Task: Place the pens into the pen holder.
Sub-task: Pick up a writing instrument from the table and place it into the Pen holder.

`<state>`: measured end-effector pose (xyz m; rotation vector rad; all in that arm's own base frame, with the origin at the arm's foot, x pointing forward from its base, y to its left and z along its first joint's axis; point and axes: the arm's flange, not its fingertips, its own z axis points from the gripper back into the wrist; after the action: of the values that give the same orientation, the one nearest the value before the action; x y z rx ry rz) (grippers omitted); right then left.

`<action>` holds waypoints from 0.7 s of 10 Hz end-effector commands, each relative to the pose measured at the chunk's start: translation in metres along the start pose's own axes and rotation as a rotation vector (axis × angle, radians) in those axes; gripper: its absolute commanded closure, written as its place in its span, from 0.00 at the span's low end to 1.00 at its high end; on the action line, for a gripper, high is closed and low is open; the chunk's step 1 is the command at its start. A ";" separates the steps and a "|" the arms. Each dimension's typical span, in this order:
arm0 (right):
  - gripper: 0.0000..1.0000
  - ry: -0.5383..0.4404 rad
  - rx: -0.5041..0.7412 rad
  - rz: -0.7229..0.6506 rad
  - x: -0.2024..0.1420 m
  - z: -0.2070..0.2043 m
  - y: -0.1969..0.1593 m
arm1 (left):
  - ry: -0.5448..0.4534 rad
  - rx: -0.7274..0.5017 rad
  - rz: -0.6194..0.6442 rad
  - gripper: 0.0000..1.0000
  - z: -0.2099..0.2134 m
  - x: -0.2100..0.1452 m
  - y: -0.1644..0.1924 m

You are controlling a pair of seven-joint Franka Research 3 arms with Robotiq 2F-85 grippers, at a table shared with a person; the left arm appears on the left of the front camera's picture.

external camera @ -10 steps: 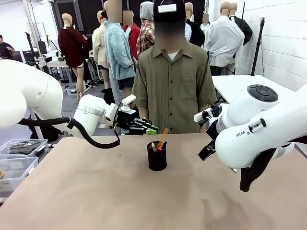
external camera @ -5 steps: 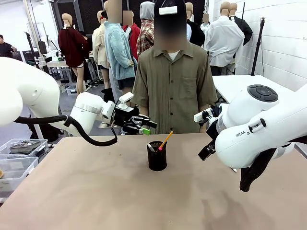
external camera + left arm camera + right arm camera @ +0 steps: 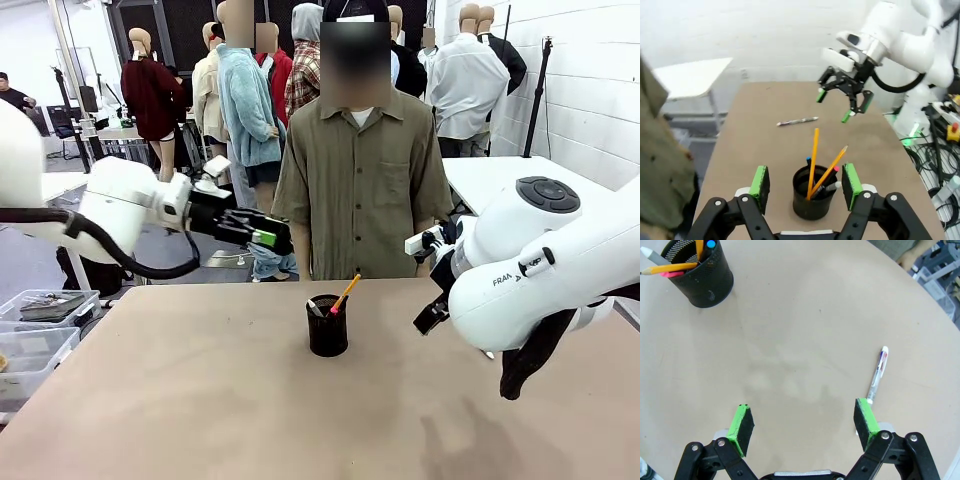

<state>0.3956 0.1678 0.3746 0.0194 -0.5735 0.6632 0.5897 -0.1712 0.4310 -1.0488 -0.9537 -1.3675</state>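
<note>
The left end effector (image 3: 262, 238) hung above the table (image 3: 180, 400) with its jaws standing wide and nothing between its green pads (image 3: 760, 182). The pen holder (image 3: 327, 327) stood upright on the table, lower than this end effector and off to the side toward the right arm. In the left wrist view it sat ahead of the fingers, in line with the gap between them. Inside the holder leaned two yellow-orange pencils (image 3: 814, 152), a pen with a blue tip (image 3: 808, 160) and a grey pen (image 3: 833, 186). Their upper ends rose above the mesh rim.

The right end effector (image 3: 805, 422) was also spread fully and held nothing; it pointed down at bare table. One more pen (image 3: 877, 371), pale with a touch of blue and red on its barrel, lay flat on the table just ahead of one of this end effector's fingers. Its near end was close beside that finger's pad. The pen holder was well apart from this end effector, ahead of it and off to the other finger's side.

A person (image 3: 355, 190) stood at the far side of the table, beyond the holder.
</note>
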 end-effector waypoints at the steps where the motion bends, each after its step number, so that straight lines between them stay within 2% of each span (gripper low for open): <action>1: 0.00 0.001 0.001 0.000 -0.001 0.000 0.001 | 0.111 0.199 0.155 0.24 0.019 0.018 -0.044; 3: 0.00 0.001 0.001 0.000 -0.001 0.000 0.001 | 0.208 0.322 0.335 0.24 0.042 0.025 -0.069; 7: 0.00 0.001 0.001 0.000 -0.001 0.000 0.001 | 0.345 0.596 0.606 0.24 0.081 0.000 -0.099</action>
<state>0.3956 0.1680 0.3746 0.0194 -0.5736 0.6634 0.5080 -0.0881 0.4510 -0.5772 -0.6942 -0.7354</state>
